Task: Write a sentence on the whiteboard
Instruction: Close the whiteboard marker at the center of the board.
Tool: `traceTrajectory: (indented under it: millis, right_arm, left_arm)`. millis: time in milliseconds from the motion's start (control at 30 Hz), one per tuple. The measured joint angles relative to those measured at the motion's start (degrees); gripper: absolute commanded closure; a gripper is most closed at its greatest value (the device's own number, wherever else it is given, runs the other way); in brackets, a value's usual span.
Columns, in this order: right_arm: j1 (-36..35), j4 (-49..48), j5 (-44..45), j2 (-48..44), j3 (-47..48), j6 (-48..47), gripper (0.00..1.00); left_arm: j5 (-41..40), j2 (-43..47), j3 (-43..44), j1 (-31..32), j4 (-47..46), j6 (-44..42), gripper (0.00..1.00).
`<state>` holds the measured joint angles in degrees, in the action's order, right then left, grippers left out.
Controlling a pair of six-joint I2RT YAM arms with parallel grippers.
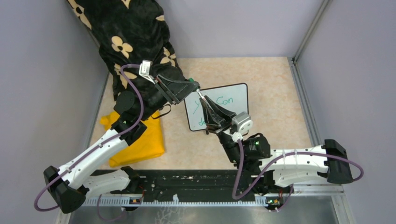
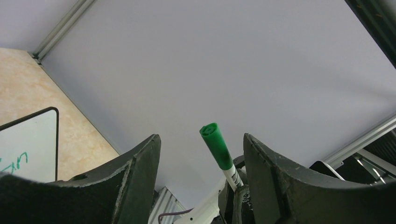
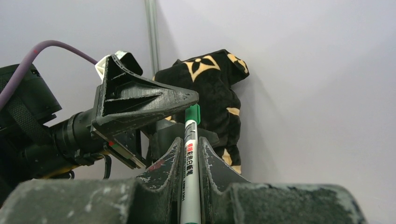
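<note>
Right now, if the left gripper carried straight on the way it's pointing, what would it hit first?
The marker: its green end sits between the open jaws of the left gripper, touching neither. Further on it would probably meet the right gripper, shut on that marker, though depth is unclear.

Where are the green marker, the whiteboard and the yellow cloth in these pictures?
green marker point(image 2: 215, 144): left wrist view, on its green end, between the left fingers.
whiteboard point(image 1: 238, 108): top external view, on bare white surface near its right edge.
yellow cloth point(image 1: 140, 140): top external view, on its visible middle.
</note>
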<state>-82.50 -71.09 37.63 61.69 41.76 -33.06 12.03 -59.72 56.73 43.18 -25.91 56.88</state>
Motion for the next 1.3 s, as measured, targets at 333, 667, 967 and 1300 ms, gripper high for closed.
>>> traceTrajectory:
  millis: [333, 667, 967, 1300]
  right_arm:
    - [0.0, -1.77, 0.33, 0.61, -0.15, -1.36, 1.0]
    - [0.0, -2.05, 0.44, 0.74, -0.63, -1.38, 1.0]
    - [0.0, -1.57, 0.48, 0.72, -0.9, -1.18, 1.0]
    - [0.0, -1.46, 0.44, 0.74, -0.9, -1.05, 1.0]
  left_arm:
    - [2.69, 0.37, -2.69, -0.87, -6.67, 3.06, 0.54]
    - [3.85, 1.36, -4.66, -1.73, -10.14, 4.59, 0.53]
    - [5.01, 1.73, -6.93, -4.07, -13.68, 9.05, 0.62]
    - [5.79, 0.85, -6.95, -4.33, -14.32, 10.23, 0.43]
